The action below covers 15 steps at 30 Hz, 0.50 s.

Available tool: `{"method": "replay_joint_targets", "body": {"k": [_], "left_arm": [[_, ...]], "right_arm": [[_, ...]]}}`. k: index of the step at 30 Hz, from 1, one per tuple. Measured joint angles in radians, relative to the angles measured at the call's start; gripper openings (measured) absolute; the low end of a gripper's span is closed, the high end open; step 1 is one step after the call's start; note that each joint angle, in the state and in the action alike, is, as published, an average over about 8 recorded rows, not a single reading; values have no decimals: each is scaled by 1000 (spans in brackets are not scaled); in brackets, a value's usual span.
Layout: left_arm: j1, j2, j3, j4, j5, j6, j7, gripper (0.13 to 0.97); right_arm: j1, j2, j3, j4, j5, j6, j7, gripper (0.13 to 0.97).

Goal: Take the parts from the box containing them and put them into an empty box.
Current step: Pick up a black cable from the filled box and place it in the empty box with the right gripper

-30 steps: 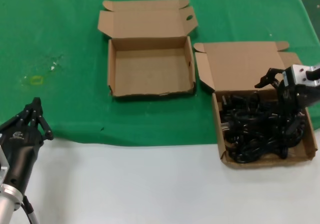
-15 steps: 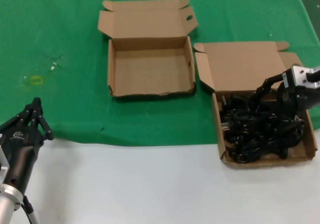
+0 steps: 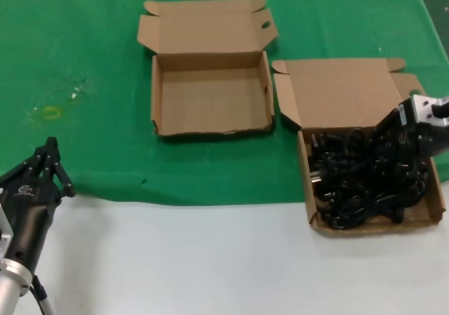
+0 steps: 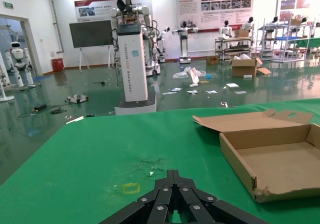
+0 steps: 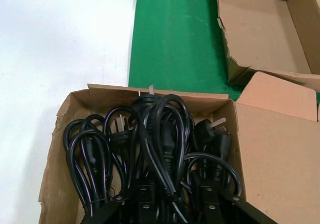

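The power cords (image 3: pixel 365 182) are lying tangled in the right-hand cardboard box (image 3: pixel 312 217), which is sitting at the near edge of the green mat (image 3: pixel 84 62) on our bench (image 3: pixel 175 259). We are reaching our right end effector (image 3: pixel 393 136) down into the pile from the box's far right side; its fingers are buried among the cords, so we cannot tell whether they are gripping anything. The empty box (image 3: pixel 158 94) is standing open to the left, close beside the other box's lid. Our left end effector (image 3: pixel 49 162) is waiting at the near left, fingers pinched together.
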Motion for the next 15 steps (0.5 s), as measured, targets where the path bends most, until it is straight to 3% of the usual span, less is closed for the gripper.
{"method": "replay_joint_targets", "body": {"k": [3,12,15], "left_arm": [[0,0,0,0,0,0,0,144],[0,0,0,0,0,0,0,144],[0,0,0,0,0,0,0,144]], "right_arm": [[-4,2,5,8,-3,-1,7,329],[-9,24,20,77,-8,-27,54,222],[-2,35,25,116,-9,-49,82,222]]}}
